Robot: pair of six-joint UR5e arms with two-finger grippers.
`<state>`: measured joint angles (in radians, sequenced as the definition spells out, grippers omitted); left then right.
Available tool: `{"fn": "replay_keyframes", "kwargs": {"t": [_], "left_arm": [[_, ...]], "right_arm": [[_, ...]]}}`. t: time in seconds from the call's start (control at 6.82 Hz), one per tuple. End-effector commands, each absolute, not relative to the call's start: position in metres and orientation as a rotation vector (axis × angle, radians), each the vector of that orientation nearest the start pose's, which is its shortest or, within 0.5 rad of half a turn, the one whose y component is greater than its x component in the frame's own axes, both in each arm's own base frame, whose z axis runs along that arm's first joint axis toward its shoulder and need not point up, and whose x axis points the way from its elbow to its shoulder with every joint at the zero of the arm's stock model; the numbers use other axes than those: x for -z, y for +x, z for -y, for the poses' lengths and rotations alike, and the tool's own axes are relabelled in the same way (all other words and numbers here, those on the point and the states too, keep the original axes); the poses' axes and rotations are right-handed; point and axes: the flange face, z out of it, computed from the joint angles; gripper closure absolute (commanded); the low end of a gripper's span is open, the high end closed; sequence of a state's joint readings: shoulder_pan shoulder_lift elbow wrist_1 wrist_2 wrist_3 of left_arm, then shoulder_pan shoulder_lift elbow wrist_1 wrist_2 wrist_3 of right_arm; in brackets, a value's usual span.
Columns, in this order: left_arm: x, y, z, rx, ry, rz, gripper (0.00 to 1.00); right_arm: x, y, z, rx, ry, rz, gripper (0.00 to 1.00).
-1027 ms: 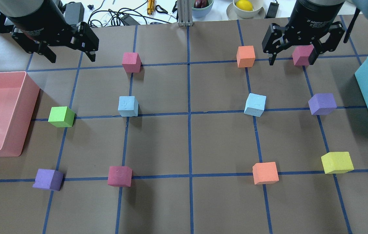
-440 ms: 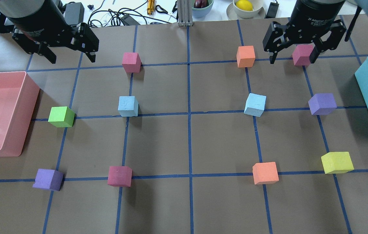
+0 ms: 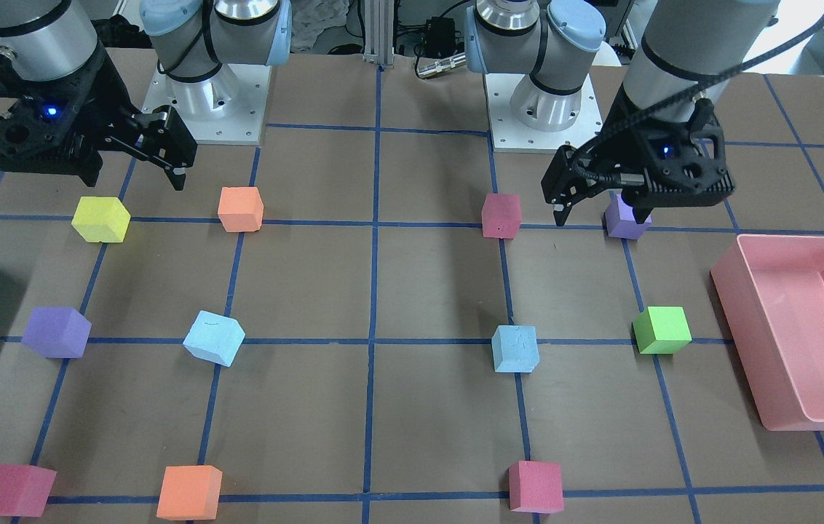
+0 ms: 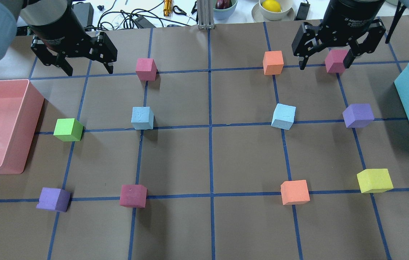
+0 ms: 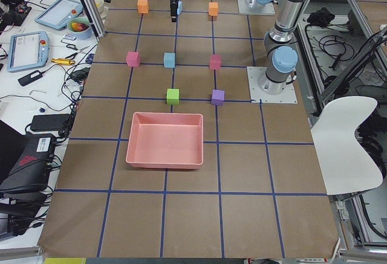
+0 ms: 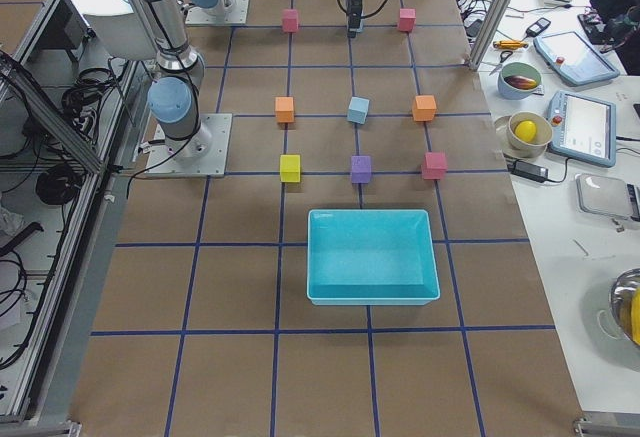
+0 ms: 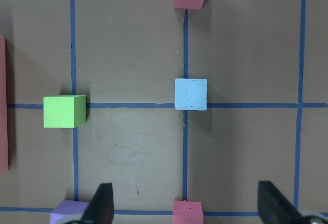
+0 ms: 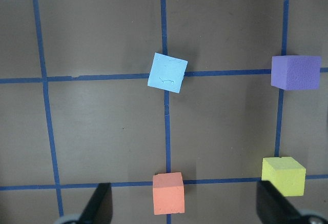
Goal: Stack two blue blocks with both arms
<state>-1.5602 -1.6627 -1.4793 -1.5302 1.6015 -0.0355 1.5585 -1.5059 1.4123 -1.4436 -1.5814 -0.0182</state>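
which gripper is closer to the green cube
Left. The left gripper hangs high over the same half of the table as the green cube. The right gripper hangs over the opposite half, much farther off.

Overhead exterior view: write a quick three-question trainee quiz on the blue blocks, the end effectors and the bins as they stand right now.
1. True or false: one blue block sits on top of the other blue block.
2. The left end effector is: A) shut on a block, B) open and empty, C) out of view.
3. What colour is the bin on the robot's left side?
Key: 1 false; 2 B; 3 pink.
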Motion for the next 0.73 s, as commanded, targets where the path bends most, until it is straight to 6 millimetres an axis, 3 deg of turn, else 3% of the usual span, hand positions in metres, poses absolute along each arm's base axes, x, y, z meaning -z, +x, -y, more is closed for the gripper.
{"fn": "replay_keyframes", "kwargs": {"t": [0.0, 0.15, 0.29, 0.44, 0.59], "left_arm": [[-0.444, -0.127, 0.564, 0.021, -0.115, -3.111, 0.0], [-0.407, -0.128, 0.573, 0.039, -0.11, -3.113, 0.0], [-0.366, -0.129, 0.576, 0.084, -0.109, -3.113, 0.0], [-0.335, -0.129, 0.579, 0.139, -0.102, -3.113, 0.0], [-0.309, -0.13, 0.578, 0.088, -0.106, -3.114, 0.0]], "right_arm": [[-0.513, 0.126, 0.52, -0.061, -0.083, -3.149, 0.0], [-0.505, 0.124, 0.526, -0.064, -0.064, -3.163, 0.0], [-0.467, 0.12, 0.552, -0.153, -0.053, -3.16, 0.0], [-0.429, 0.115, 0.586, -0.132, 0.005, -3.158, 0.0], [-0.394, 0.113, 0.616, -0.07, 0.16, -3.164, 0.0]]}}
